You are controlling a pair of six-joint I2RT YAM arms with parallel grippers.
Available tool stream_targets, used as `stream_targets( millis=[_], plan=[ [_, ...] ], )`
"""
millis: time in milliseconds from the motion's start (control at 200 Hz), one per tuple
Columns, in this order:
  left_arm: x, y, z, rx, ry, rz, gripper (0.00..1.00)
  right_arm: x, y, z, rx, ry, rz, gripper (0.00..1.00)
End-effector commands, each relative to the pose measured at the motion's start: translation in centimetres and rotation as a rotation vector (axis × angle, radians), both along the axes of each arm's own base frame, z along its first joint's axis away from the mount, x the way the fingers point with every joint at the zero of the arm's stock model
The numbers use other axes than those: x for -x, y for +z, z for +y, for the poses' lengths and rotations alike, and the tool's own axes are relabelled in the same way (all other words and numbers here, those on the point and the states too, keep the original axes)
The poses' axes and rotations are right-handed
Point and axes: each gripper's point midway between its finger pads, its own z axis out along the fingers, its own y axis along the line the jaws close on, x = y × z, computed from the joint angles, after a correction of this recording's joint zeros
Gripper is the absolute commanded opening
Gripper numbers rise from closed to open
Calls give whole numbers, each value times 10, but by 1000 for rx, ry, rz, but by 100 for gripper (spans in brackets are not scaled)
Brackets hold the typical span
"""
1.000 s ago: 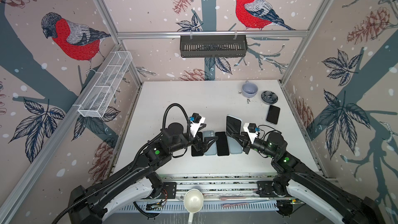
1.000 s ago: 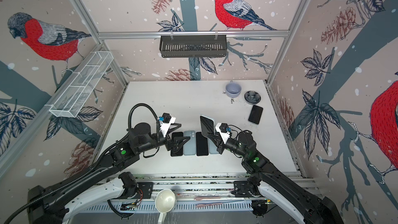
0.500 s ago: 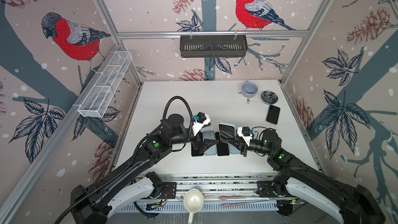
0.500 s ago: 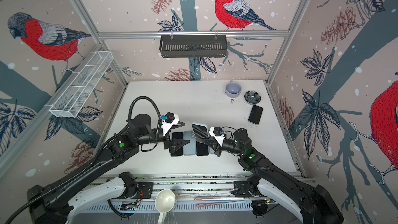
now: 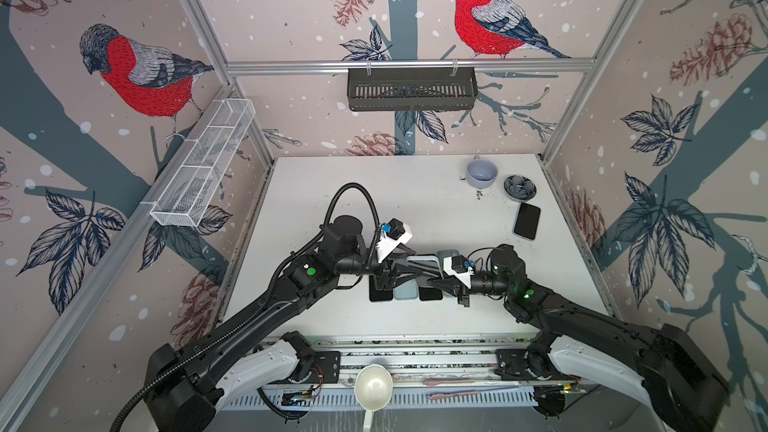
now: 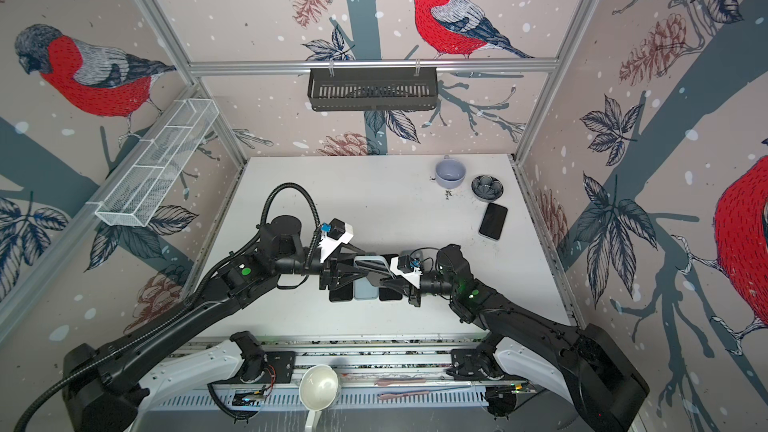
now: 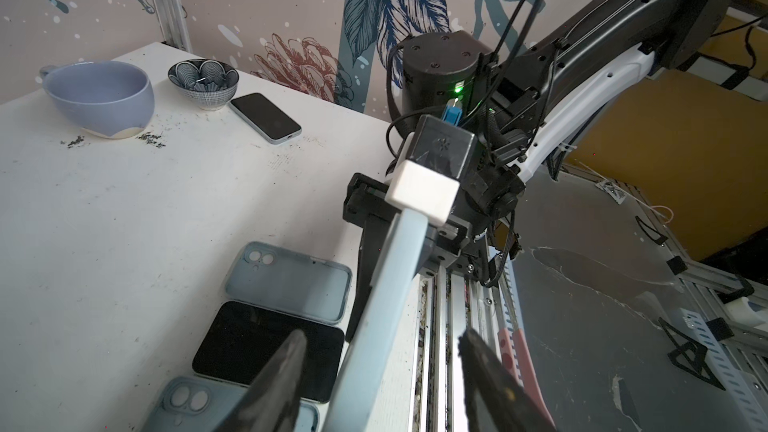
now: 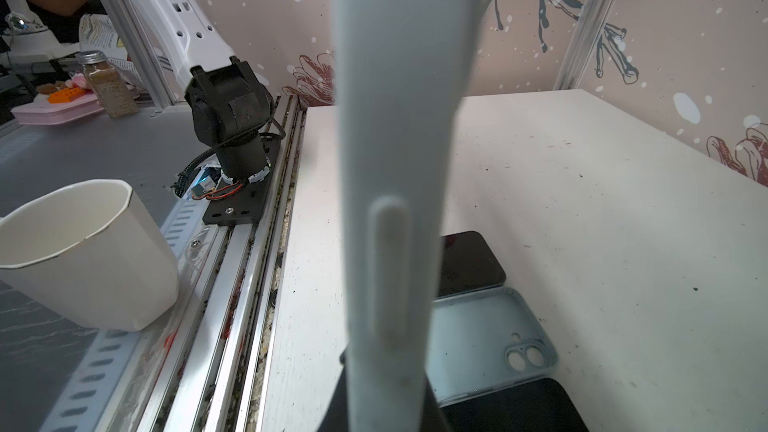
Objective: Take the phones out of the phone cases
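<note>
A phone in a pale blue phone case (image 5: 424, 264) hangs edge-up above the table in both top views. My right gripper (image 5: 441, 284) is shut on one end of it, and in the right wrist view the case's edge (image 8: 395, 160) fills the middle. My left gripper (image 7: 382, 334) straddles the other end. Its fingers (image 7: 286, 371) stand open, with a gap on each side of the case (image 7: 386, 305). Under them lie a bare black phone (image 7: 266, 347) and an empty blue case (image 7: 291, 280).
A second black phone (image 5: 380, 293) and another empty case (image 5: 405, 290) lie in the same row on the table (image 5: 332, 201). At the back right stand a lilac cup (image 5: 481, 172), a small patterned bowl (image 5: 519, 188) and one more phone (image 5: 527, 221). A white cup (image 5: 372, 386) sits at the front rail.
My right gripper has swung the cased phone to the left and tipped it lower. My left gripper has come in round its free end, and its jaws have narrowed.
</note>
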Motion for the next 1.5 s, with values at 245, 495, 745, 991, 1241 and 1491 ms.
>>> stream_targets(
  millis=[245, 495, 745, 991, 1241, 1491],
  plan=[
    [5, -1, -3, -1, -48, 14, 40, -2, 21, 2, -76, 41, -79, 0],
    [3, -5, -3, -10, -40, 18, 23, 1, 21, 1, -83, 53, -74, 0],
    [-1, -7, -4, -19, -18, 33, 0, -7, 20, 3, -74, 20, -56, 3],
    [-30, 9, 14, -14, 214, -32, 0, -37, 54, -19, -237, -269, -68, 81],
    [-65, 45, 66, 102, 605, -129, 0, -58, 93, -59, -455, -570, 48, 100],
    [-73, 59, 90, 255, 747, -76, 0, -71, 105, -64, -511, -650, 295, 99]
  ],
)
